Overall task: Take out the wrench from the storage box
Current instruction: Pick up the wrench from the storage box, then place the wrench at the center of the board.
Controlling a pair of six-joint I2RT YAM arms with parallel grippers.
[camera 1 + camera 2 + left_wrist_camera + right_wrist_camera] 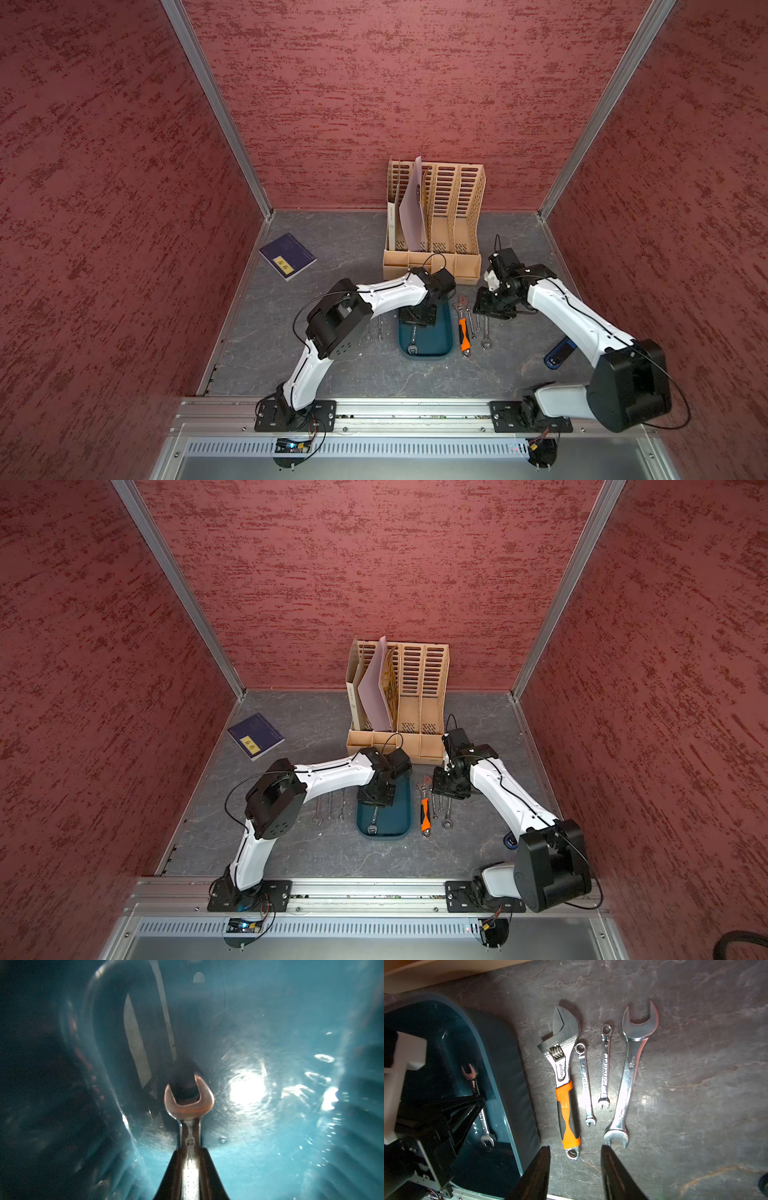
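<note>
Since the storage box (442, 338) is only a shallow teal tray, set on the grey table (332, 374) between the two arms, its low glossy walls should hardly hinder the wrench (484, 1124) that lies lengthwise on its floor. It is a small, double open-ended steel spanner, and it reads as rigid, light for this arm, and polished enough to be slippery. The flat shank is the sensible place to pinch, near the middle. A hold close to either head would probably let the bar swing or slide between the pads. The left arm (390, 293) reaches forward from its base with the elbow raised, and the forearm runs across to the box. The wrist is bent so that the left gripper (190, 1151) points down into the tray. Its dark fingers (207, 1167) are pressed against both edges of the shank, roughly midway along it, and so are clamped on the wrench. Whether the tool has left the floor I cannot tell. The right arm (569, 311) is folded likewise, and the right gripper (575, 1147) hangs over loose spanners (629, 1076) on the table just beside the box, fingers apart and holding nothing.
</note>
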